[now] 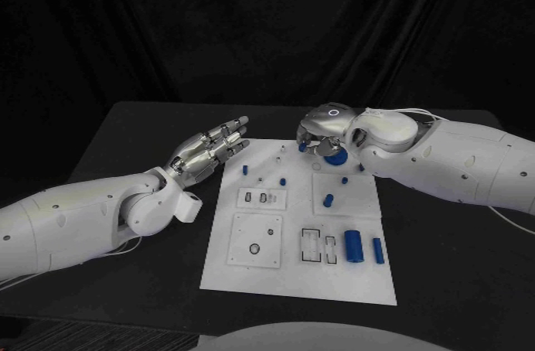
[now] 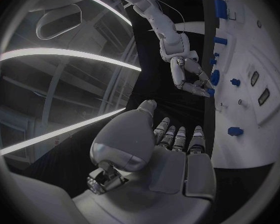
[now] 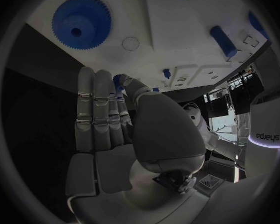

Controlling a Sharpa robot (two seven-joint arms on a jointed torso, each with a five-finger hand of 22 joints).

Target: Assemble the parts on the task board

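Small blue gear (image 3: 119,79), pinched at the fingertips of right hand (image 1: 323,134), above far edge of task board (image 1: 257,277), near large blue gear (image 3: 81,22). Left hand (image 1: 209,151): empty, fingers spread, beside board's left edge. Advisable: keep gear level, align bore over its peg, lower slowly until teeth mesh.

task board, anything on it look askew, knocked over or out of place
Nothing stands out. The task board lies flat and square on the table, and its blue parts, such as the large cylinder, sit tidily in place; none looks spilled or damaged.
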